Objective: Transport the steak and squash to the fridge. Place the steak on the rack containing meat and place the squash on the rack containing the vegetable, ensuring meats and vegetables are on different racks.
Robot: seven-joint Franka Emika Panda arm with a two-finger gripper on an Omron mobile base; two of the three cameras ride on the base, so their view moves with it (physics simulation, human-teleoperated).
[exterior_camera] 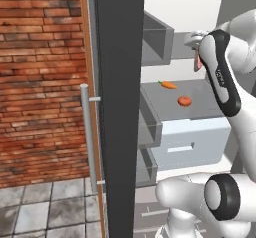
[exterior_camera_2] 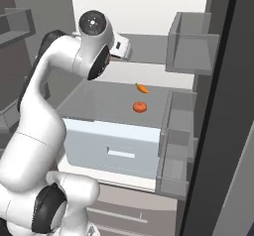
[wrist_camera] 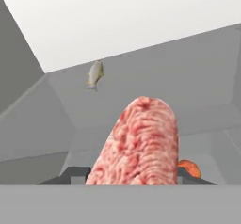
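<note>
Inside the open fridge (exterior_camera: 120,107), our gripper (wrist_camera: 133,176) pinches one marbled steak (wrist_camera: 139,143) over the upper rack (wrist_camera: 141,86), near one small fish (wrist_camera: 95,75); one carrot (exterior_camera: 168,85) and one orange round piece (exterior_camera: 184,101) lie below. We read no writing.

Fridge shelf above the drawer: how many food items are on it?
2: an orange carrot-like piece toward the back, and a round orange item in front of it. The arm may hide others.

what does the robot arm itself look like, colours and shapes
The arm is glossy white, built of thick rounded segments. Its joints are dark, with round black-ringed grey end caps. One link has a long black panel bearing small white lettering. The hand is a small white block with a dark marking.
</note>
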